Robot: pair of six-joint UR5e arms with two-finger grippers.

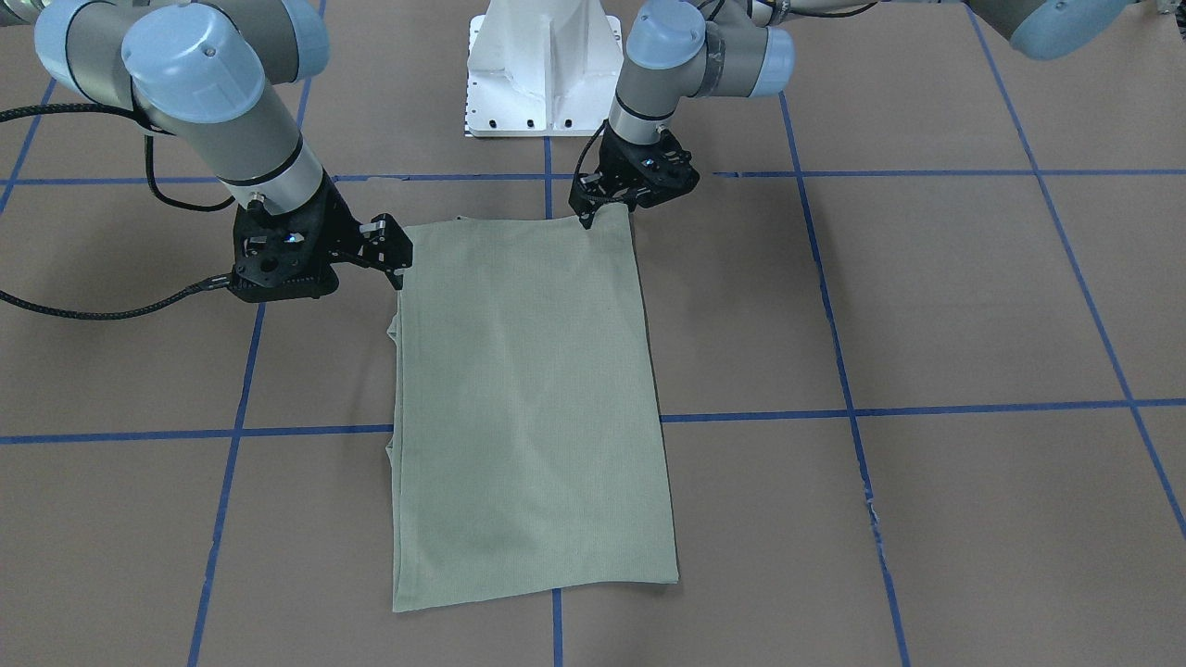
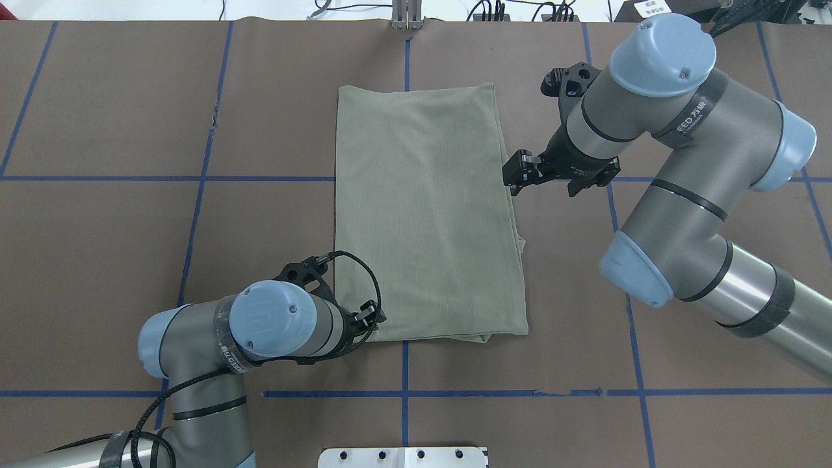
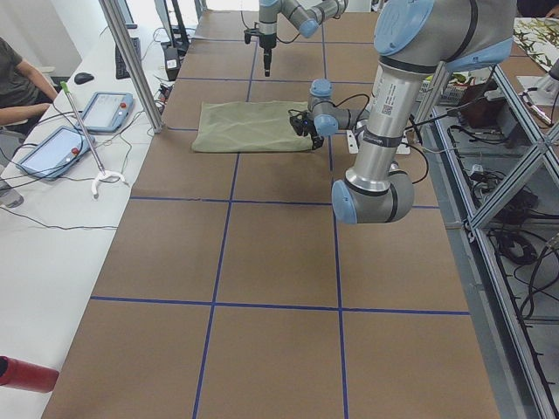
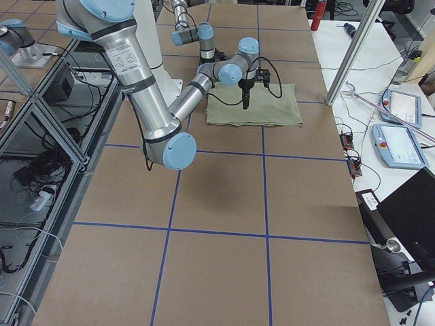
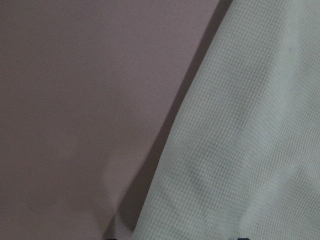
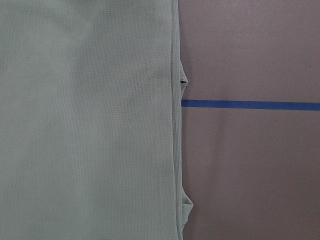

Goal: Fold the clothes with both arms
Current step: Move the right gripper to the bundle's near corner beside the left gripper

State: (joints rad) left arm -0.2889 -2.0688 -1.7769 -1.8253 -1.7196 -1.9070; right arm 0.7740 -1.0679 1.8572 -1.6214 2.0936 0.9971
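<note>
Closest to the robot, the white pedestal base (image 1: 542,69) stands at the edge of the brown-covered table (image 2: 117,260), which blue tape lines (image 2: 130,177) divide into squares. Just beyond it the left arm (image 2: 273,322) comes in low from the near left. Its elbow is doubled back and its wrist is turned toward the middle, so the left gripper (image 2: 372,314) sits at the near left corner of the shirt (image 2: 422,214). A black cable (image 2: 367,276) loops off that wrist above the cloth. In the left wrist view only two dark fingertip ends show at the bottom edge, well apart, so these jaws stand spread and grip nothing.

The pale sage-green shirt lies flat, folded into one long rectangle. Its long sides run away from the robot and its far short edge is near the table's far side. Along its right long edge, lower layers peek out in small bumps.

Farther out, the right arm (image 2: 682,169) enters from the right, with its forearm folded back over the upper arm and its wrist bent toward the table. The right gripper (image 2: 518,174) hangs over the shirt's right long edge, past the middle of its length and beside a tape line. Its fingers are apart and hold nothing. The tips do not touch the cloth.

Past the table's far side runs a white bench (image 3: 52,227) with two tablets (image 3: 109,109), a red cylinder (image 3: 26,374), and a person's arm (image 3: 22,96) resting at it.
</note>
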